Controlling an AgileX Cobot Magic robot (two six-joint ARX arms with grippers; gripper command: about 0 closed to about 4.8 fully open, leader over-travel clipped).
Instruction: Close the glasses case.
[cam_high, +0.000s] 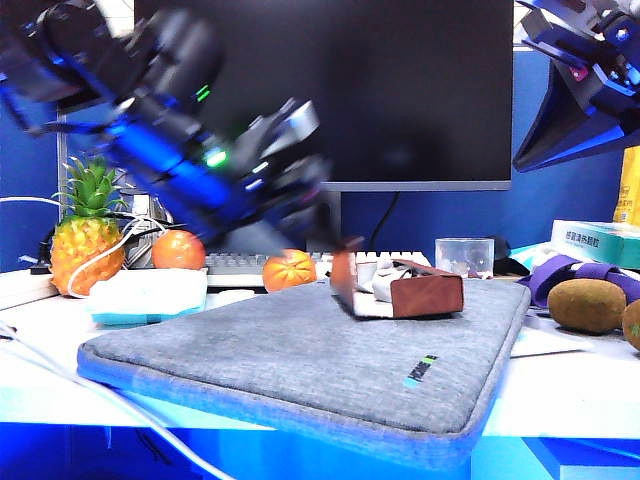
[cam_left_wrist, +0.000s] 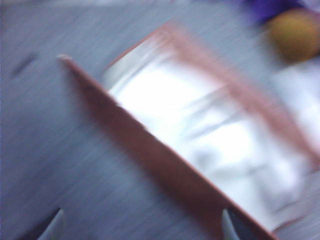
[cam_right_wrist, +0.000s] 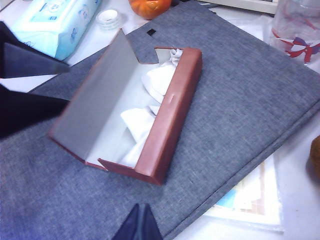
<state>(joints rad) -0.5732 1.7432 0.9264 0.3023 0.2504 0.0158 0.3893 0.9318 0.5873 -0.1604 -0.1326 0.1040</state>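
Observation:
The reddish-brown glasses case (cam_high: 425, 295) lies open on a grey fabric sleeve (cam_high: 300, 360), its flap lid (cam_high: 343, 280) standing up. Pale lining and a white cloth show inside the case (cam_right_wrist: 165, 120). My left gripper (cam_high: 325, 215) is blurred just left of and above the flap. In its wrist view the left gripper (cam_left_wrist: 141, 227) is open, its fingertips (cam_left_wrist: 55, 225) spread wide over the flap's edge and the glasses case (cam_left_wrist: 165, 165). Its dark fingers (cam_right_wrist: 25, 60) also show beside the flap. My right gripper (cam_right_wrist: 140, 220) hangs shut and empty above the sleeve, high at the right (cam_high: 530, 155).
A pineapple (cam_high: 88, 240), two oranges (cam_high: 178, 250) (cam_high: 290, 270), a wipes pack (cam_high: 150, 295) and a keyboard (cam_high: 235, 265) stand behind the sleeve. A clear cup (cam_high: 465, 255), a purple strap (cam_high: 560, 270) and a kiwi (cam_high: 587, 305) are at the right. A monitor (cam_high: 330, 90) is behind.

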